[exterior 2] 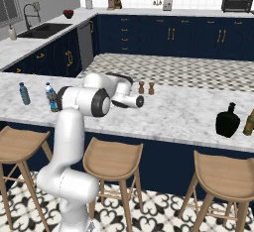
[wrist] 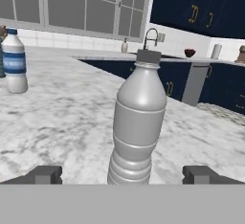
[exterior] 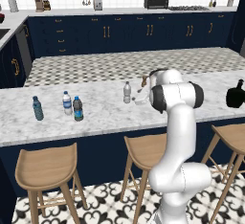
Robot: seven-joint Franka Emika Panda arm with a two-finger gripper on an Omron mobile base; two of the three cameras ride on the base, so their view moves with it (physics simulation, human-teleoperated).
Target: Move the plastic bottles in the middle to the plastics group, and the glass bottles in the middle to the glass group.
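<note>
— Fingertips first: the gripper (wrist: pixel 122 175) stands fully open, both tips still short of the greyish bottle (wrist: pixel 136 122), which is upright on the counter (exterior: pixel 100 117) and not yet clamped.

— So nothing is held?

— Nothing. That bottle sits mid-counter, near the arm.

— And the others?

— Further left, the dark bottle (exterior: pixel 78 108) stands just beside the blue-capped white bottle (exterior: pixel 67 102), with the teal bottle (exterior: pixel 38 108) near; I judge it placed. The black glass bottle (exterior 2: pixel 227 120) waits far right, its sorting unclear.
</note>
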